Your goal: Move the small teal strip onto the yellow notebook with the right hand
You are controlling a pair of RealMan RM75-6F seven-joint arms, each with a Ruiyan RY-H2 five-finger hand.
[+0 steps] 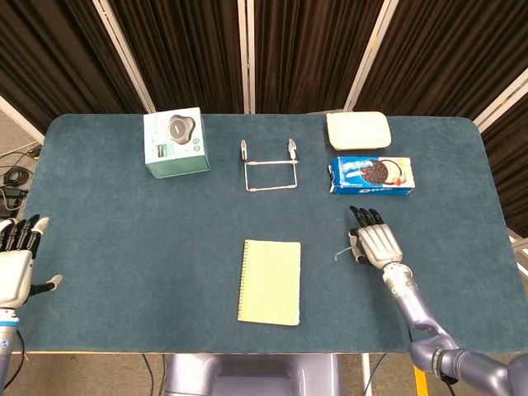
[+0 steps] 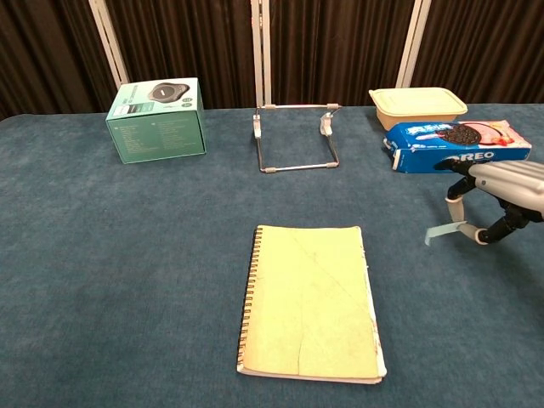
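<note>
- table (image 1: 124, 272): blue cloth.
- yellow notebook (image 2: 310, 299): lies flat at front centre, well left of the strip.
- right hand (image 1: 375, 242): fingers curled down over the strip, thumb and a fingertip (image 2: 459, 197) closed on its right end.
- left hand (image 1: 15, 264): open, holds nothing, at the table's left edge.
- small teal strip (image 2: 442, 230): free end tilts off the cloth; grip looks thin, so it could slip or flutter out in transit.

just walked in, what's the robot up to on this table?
The right hand pinches one end of the small teal strip, its free end lifted slightly off the table. The yellow notebook, its target, lies apart toward the table's middle with nothing on it. The left hand hangs open at the table's edge.
</note>
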